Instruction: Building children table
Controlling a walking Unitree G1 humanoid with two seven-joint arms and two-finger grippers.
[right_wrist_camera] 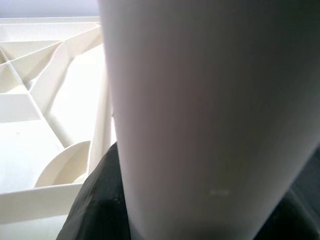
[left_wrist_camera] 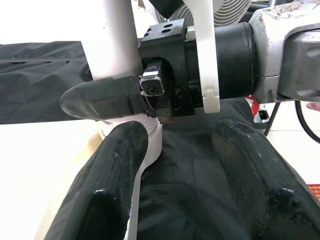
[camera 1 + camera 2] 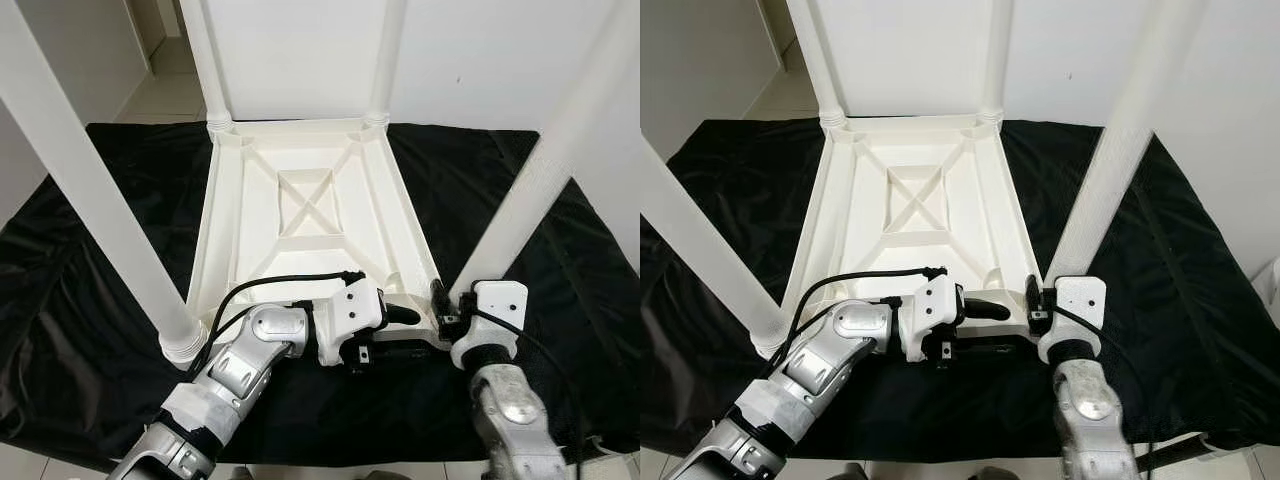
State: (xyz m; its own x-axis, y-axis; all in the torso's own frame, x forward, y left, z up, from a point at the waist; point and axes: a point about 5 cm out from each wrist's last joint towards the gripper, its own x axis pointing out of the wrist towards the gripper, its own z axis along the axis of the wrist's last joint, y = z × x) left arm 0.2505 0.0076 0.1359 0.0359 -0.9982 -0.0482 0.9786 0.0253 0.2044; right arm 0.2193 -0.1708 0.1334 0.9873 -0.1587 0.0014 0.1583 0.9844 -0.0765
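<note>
A white plastic children's table (image 3: 310,215) lies upside down on a black sheet, its legs pointing up. My right gripper (image 3: 443,305) is at the base of the near right leg (image 3: 520,215) and is shut on it; that leg (image 1: 210,110) looms close in the right wrist view. My left gripper (image 3: 405,333) reaches in from the left along the table's near edge, open, with its fingers (image 2: 120,165) spread just short of the same leg's base (image 2: 120,40). One black finger of the right gripper (image 2: 100,100) lies across the leg.
The black sheet (image 3: 100,270) covers the worktop around the table. The near left leg (image 3: 90,200) rises close to my left arm. Two far legs (image 3: 205,60) stand before a white wall. Pale tiled floor (image 3: 165,95) shows at the back left.
</note>
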